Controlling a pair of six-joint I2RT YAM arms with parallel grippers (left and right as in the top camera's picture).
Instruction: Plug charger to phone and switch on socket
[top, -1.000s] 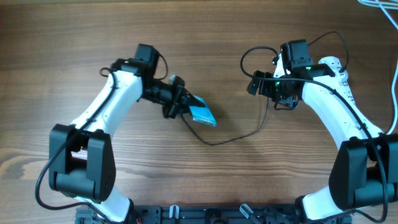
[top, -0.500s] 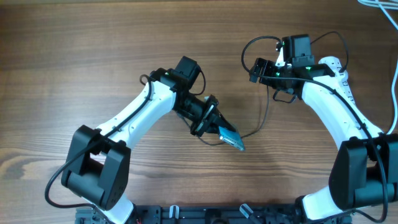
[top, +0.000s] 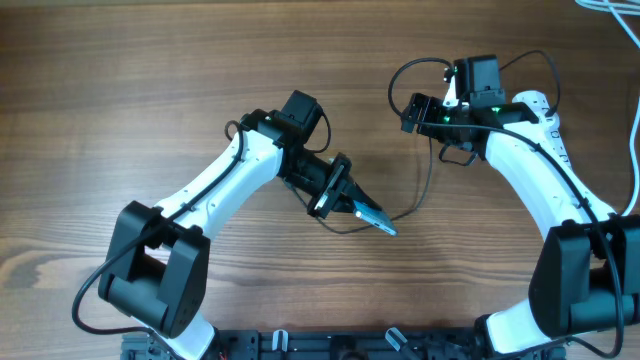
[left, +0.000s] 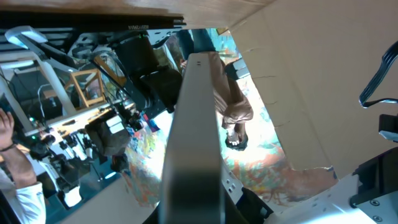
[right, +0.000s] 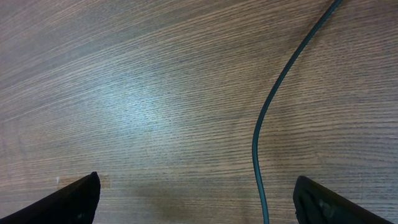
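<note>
My left gripper (top: 350, 207) is shut on the phone (top: 374, 219) and holds it edge-on well above the table, near the front centre. In the left wrist view the phone (left: 196, 118) is a grey slab seen along its edge, and its screen is hidden. The charger, a thin black cable (top: 429, 185), runs from beside my right gripper (top: 411, 112) under the phone and on beneath my left gripper; its connector tip is hidden. My right gripper (right: 199, 202) is open and empty above the wood, with the cable (right: 266, 118) lying between its fingers, nearer the right one. The socket is at the right, behind my right arm.
The wooden table (top: 120, 90) fills the overhead view. Thin white cords (top: 612, 12) cross the far right corner. The arm bases and a black rail (top: 330, 345) sit along the front edge.
My left arm swung right and toward the front with the phone, then turned it from screen-up to edge-on. My right gripper shifted slightly toward the back, then stayed still.
</note>
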